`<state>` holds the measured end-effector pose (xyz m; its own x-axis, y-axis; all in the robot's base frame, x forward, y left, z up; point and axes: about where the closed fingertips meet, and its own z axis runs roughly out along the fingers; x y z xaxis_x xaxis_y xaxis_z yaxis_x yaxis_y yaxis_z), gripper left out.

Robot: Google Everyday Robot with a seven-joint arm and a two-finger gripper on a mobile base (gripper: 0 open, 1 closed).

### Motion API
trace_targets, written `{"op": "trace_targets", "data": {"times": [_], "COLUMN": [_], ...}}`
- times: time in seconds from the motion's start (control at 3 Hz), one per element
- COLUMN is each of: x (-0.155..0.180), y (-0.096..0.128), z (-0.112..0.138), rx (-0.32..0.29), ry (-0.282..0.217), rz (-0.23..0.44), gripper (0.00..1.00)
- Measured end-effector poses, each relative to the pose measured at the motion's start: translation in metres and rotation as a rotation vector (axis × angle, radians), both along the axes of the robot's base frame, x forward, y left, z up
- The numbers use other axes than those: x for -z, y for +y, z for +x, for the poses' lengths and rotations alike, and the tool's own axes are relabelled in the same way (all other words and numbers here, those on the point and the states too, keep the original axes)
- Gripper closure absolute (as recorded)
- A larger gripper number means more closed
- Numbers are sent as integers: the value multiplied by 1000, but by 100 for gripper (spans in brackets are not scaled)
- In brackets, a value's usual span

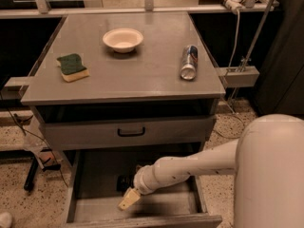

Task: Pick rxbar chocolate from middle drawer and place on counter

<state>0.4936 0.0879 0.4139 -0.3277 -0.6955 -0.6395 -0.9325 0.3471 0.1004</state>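
Note:
The rxbar chocolate (123, 181) is a small black bar lying on the floor of the pulled-out middle drawer (95, 175); my arm hides its right part. My gripper (129, 199) reaches into the drawer from the right and sits just in front of the bar, low over the drawer floor, its tan tip pointing to the front left. I see nothing held in it. The grey counter (142, 72) is the cabinet's top, above the drawers.
On the counter lie a green-and-yellow sponge (72, 67) at left, a white bowl (123, 39) at the back and a can (189, 62) on its side at right. A shut drawer front with a black handle (131, 132) is above the open drawer.

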Motion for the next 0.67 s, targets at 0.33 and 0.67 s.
{"op": "trace_targets", "data": {"times": [0.33,0.67], "x": [8,11], "y": [-4,-5], "z": [21,20], "rx": [16,5], "ry": [-76,-73], "rz": [-53,-49], "gripper": [0,0]}}
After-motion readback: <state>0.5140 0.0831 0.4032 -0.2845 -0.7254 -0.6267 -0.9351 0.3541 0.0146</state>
